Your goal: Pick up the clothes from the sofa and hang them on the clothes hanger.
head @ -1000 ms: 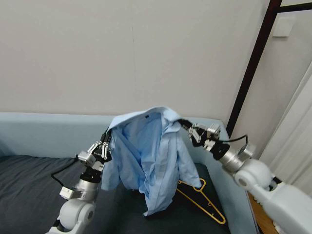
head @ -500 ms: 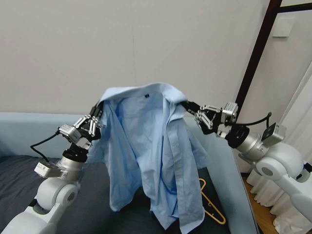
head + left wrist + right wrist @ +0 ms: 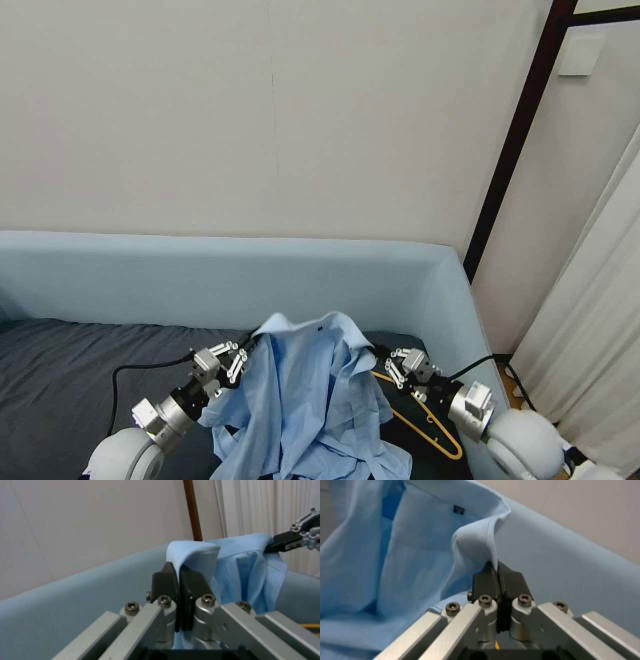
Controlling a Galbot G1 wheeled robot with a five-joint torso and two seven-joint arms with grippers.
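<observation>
So the light blue shirt (image 3: 305, 400) just dropped from held-high to slumped on the sofa (image 3: 200, 280), left gripper (image 3: 240, 353) and right gripper (image 3: 379, 363) both pinching its collar, yellow hanger (image 3: 437, 433) just right of it, probably lining up for the hanger.

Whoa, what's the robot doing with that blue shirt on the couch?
The robot holds a light blue shirt between its two arms. The left gripper and the right gripper are each clamped shut on the fabric near the collar. The shirt is held low, with its lower part bunched on the dark seat of the sofa. A yellow hanger lies on the seat beside it, below the right gripper.
</observation>
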